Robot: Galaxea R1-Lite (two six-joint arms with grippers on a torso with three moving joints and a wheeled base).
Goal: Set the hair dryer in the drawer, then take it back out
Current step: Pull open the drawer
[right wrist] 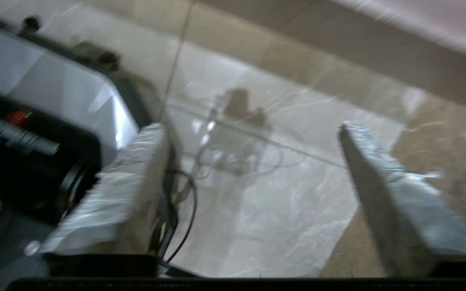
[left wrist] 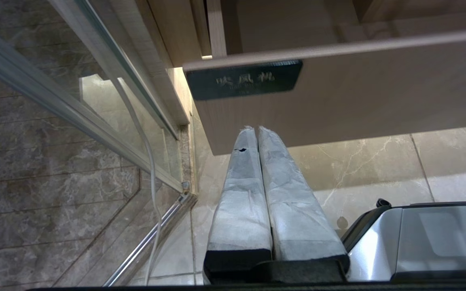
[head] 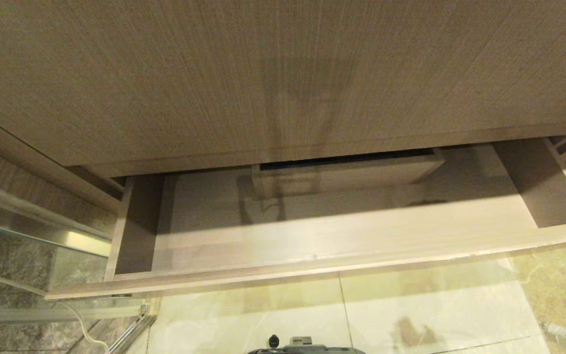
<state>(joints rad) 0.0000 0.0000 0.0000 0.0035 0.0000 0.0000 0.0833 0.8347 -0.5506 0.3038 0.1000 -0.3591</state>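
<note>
Wood-grain drawer point(head: 342, 236) — pulled open, hair dryer nowhere visible. Left pincer point(left wrist: 256, 128) pressed closed; right pincer point(right wrist: 253, 129) spread wide, empty, over floor tiles point(right wrist: 265, 218). Dryer likely light, smooth — grip handle.

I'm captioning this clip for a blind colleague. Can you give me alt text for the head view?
An open, empty wood-grain drawer is pulled out below a taller wood-grain panel, with a boxed cutout in the middle of its back. Pale marble floor tiles lie below, and no hair dryer shows, only part of the right pincer at the lower right edge.
</note>
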